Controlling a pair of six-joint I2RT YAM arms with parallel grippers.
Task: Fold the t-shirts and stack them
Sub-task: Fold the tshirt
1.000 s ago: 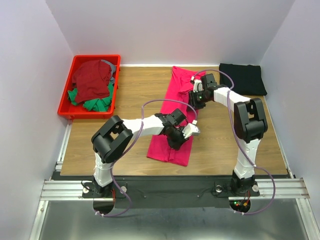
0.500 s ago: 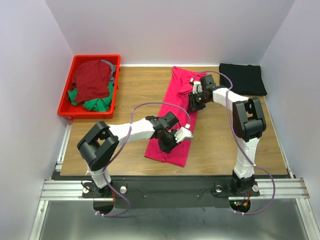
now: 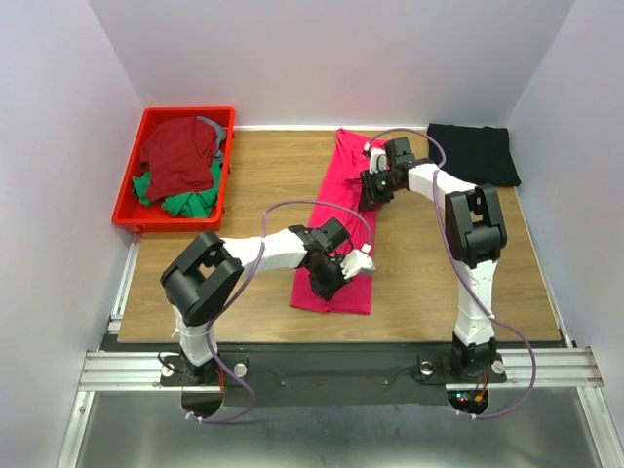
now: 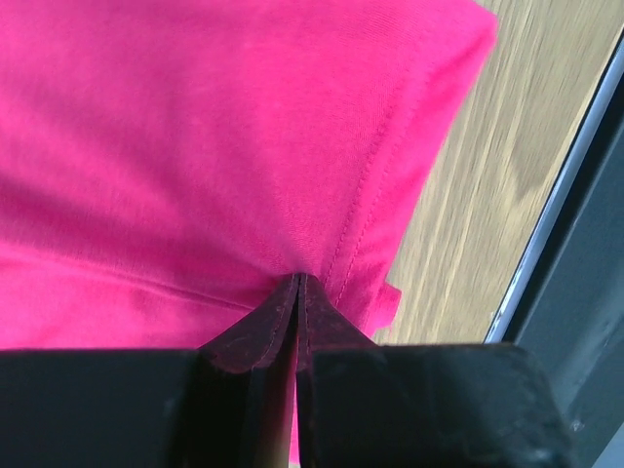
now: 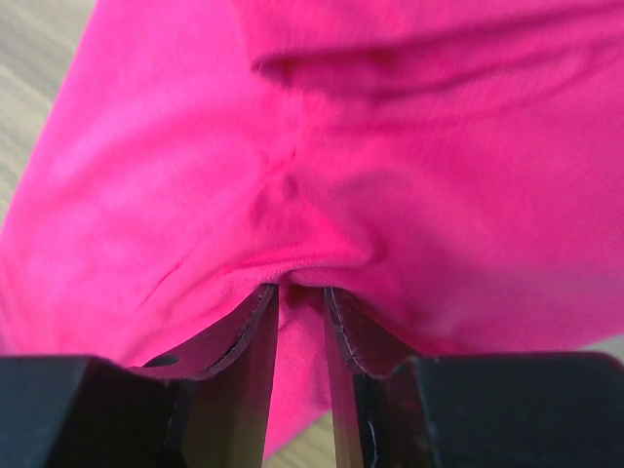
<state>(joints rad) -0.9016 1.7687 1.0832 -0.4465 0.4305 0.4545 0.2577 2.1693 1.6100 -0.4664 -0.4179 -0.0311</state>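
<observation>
Top external: pinching the near end of the pink t-shirt [image 3: 341, 175] in the left jaws, pressed tight on its hem. Further up the worktop [image 3: 263, 175], pinching its far part in the right jaws; lying long, near to far.

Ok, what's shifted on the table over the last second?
The left gripper and right gripper, each shut on the pink t-shirt, slid slightly, the left one to the left, the right one toward the far side. Nothing newly grasped or released. The black t-shirt and red bin stayed put.
</observation>
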